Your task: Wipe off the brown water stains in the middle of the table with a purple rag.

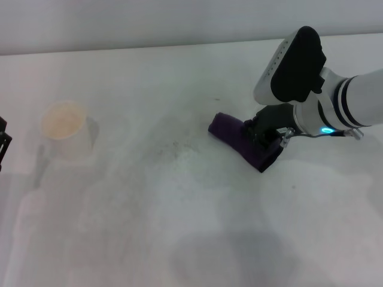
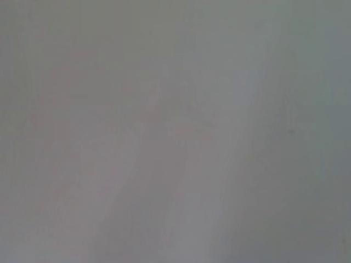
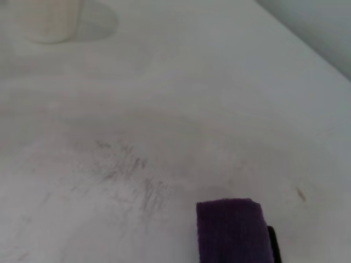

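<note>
The purple rag (image 1: 227, 130) lies on the white table (image 1: 179, 233), right of the middle. My right gripper (image 1: 262, 139) comes in from the right and is shut on the rag's near end, pressing it onto the tabletop. In the right wrist view the rag (image 3: 229, 230) shows with its black edging. A small tan blotch shows on the table right of the rag in that view. Only faint grey streaks (image 1: 175, 146) lie left of the rag, and they also show in the right wrist view (image 3: 123, 167). My left gripper (image 1: 3, 143) is parked at the far left edge.
A white paper cup (image 1: 64, 128) stands at the left of the table and also shows in the right wrist view (image 3: 46, 22). The table's far edge (image 1: 149, 46) runs along the back. The left wrist view shows only bare grey-white surface.
</note>
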Controlling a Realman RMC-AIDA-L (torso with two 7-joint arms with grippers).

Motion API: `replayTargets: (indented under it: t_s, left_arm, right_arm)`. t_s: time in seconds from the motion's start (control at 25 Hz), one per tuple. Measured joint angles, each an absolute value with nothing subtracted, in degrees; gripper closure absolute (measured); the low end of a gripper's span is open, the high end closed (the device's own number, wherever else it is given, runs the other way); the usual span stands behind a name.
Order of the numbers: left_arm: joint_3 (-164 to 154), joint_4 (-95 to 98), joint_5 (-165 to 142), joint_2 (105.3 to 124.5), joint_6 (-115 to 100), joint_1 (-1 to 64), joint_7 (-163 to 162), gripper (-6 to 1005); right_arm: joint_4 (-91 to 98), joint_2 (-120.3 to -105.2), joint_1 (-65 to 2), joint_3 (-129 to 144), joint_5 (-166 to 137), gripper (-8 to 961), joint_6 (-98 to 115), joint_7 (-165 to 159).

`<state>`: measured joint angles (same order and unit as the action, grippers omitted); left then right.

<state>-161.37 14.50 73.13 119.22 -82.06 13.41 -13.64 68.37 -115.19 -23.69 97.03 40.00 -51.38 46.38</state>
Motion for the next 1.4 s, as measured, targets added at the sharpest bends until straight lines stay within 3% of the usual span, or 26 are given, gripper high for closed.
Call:
replayTargets:
  t_s: [0.28,0.72,1.16,1.28,1.4]
  left_arm:
    - [-161.37,14.59,73.12,119.26,-82.09,13.91,-13.89,111]
    - [-161.37,14.51,73.12,119.27,-82.1,14.42,-13.95,111]
    - [-161.37,14.5,73.13,119.18,-82.05,14.78,-13.98,112]
    - [-161.36,14.5,73.13,119.18,-82.03,14.77,-13.97,112]
    - [-161.37,14.5,73.12,119.18,-82.03,14.67,-13.98,112]
  right_arm:
    - [69.79,-115.45,-22.95,97.69,44.19,840,-51.62,48.96]
    - [62.87,-115.29,-22.02,83.87,76.71,619,-52.87,72.71]
    - [34.41,-115.18,-25.22,52.68,110.9,161,-73.47,97.3]
    - [27.42,-115.33,-24.77,44.93,117.71,77,-75.43,103.05]
    - [20.76,-115.47,-24.19,38.73,121.99,77,-75.3,114.47]
